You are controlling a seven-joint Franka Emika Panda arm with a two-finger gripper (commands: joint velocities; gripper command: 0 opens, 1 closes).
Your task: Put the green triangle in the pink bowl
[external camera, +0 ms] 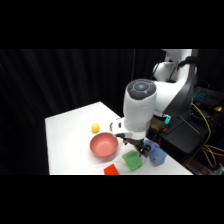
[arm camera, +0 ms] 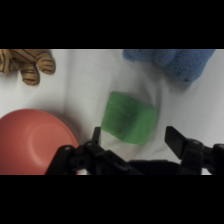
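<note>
Claw (arm camera: 134, 139) spread wide over green triangle (arm camera: 128, 118), not holding it. Pink bowl (arm camera: 31, 142) just beside triangle; blue toy (arm camera: 172, 61) and striped toy (arm camera: 27, 63) near, nothing between them.

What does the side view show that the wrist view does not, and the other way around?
Only the side view shows the yellow ball, the orange-red block and the arm's base. The wrist view shows more clearly a striped brown toy and the open end effector above the green triangle. Both show the green triangle, the pink bowl and the blue toy.
</note>
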